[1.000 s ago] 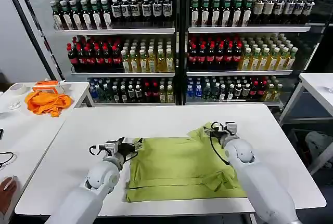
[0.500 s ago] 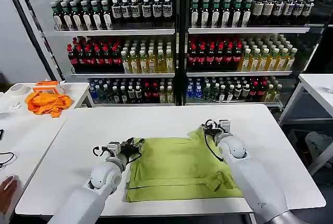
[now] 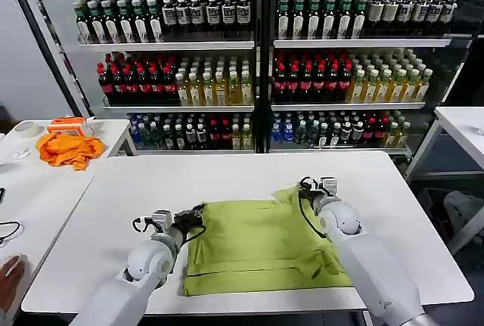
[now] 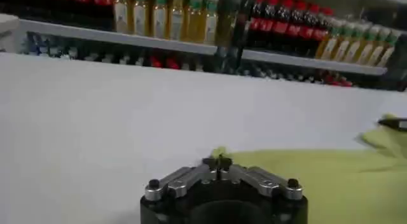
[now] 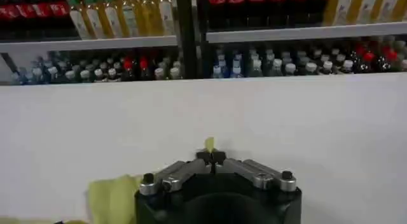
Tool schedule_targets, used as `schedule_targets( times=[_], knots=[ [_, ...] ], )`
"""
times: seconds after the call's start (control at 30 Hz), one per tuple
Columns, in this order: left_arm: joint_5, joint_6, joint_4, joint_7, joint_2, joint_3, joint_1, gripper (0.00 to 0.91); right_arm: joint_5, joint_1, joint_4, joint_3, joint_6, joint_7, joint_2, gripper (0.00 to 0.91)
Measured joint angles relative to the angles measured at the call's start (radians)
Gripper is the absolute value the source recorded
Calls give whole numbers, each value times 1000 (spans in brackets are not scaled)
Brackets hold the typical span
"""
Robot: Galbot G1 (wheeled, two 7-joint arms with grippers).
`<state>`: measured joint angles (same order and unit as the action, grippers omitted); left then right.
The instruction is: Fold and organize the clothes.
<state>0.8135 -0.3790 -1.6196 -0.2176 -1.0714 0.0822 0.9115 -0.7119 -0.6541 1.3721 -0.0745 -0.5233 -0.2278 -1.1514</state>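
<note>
While pinched by both grippers, T-shirt (image 3: 257, 246)

My right forearm covers the T-shirt's (image 3: 249, 246) near right corner, and in each wrist view my claw's own housing hides part of the shirt behind it.

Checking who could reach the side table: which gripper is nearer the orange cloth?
Left. The left gripper pinches the T-shirt's left edge, on the orange cloth's side; the right gripper pinches its far right corner.
</note>
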Motion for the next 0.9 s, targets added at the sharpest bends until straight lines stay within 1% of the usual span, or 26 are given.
schedule_targets(
  times=[0.03,0.17,0.43,0.47,0.8,0.83,0.9],
  knots=[
    [7,6,-8,3,4,4,3,10,-1,-7,15,-6,-1,-1,5,0],
    [39,22,-53,11,22,20,21,20,-9,-40,85,-31,-8,-7,28,0],
    [65,33,-165,21,55,53,86,10,-26,-139,254,-99,-24,-19,77,0],
    [66,34,-180,23,59,57,98,20,-29,-159,278,-111,-26,-21,84,0],
    [61,41,-331,32,77,105,247,20,-52,-385,513,-251,-38,-23,155,0],
    [58,41,-345,32,77,109,263,10,-53,-406,533,-266,-39,-22,161,0],
    [51,42,-373,32,77,119,295,20,-56,-451,571,-298,-40,-20,171,0]
  ],
)
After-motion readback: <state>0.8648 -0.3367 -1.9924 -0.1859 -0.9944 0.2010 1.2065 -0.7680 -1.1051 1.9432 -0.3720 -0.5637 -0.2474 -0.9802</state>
